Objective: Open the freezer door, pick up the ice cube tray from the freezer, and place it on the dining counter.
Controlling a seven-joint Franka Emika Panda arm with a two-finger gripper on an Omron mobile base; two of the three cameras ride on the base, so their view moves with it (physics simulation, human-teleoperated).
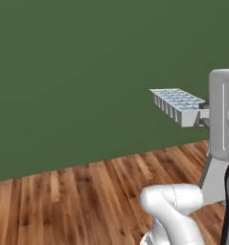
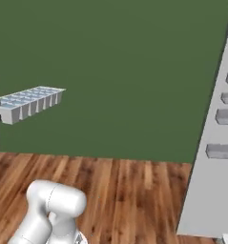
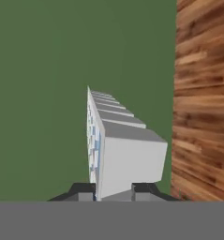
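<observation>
The tray (image 1: 177,105) is up in the air, well above the wood floor (image 1: 77,201) and in front of the green wall (image 1: 77,72). It's held level with the cells facing up; you can see bluish cells in the grid from the left base view. In the right base view the tray (image 2: 29,102) sticks out from the left edge, again well above the floor and with the wall behind it.

In the hand view the gripper (image 3: 114,190) is clamped on the near end of the tray (image 3: 127,154), one dark fingertip on each side of it, and the tray runs straight away from the camera, rolled on its side there because the hand is turned.

To the right of the tray in the right base view there's a tall pale grey door (image 2: 215,143) with bins (image 2: 221,151) on it, standing on the floor.
</observation>
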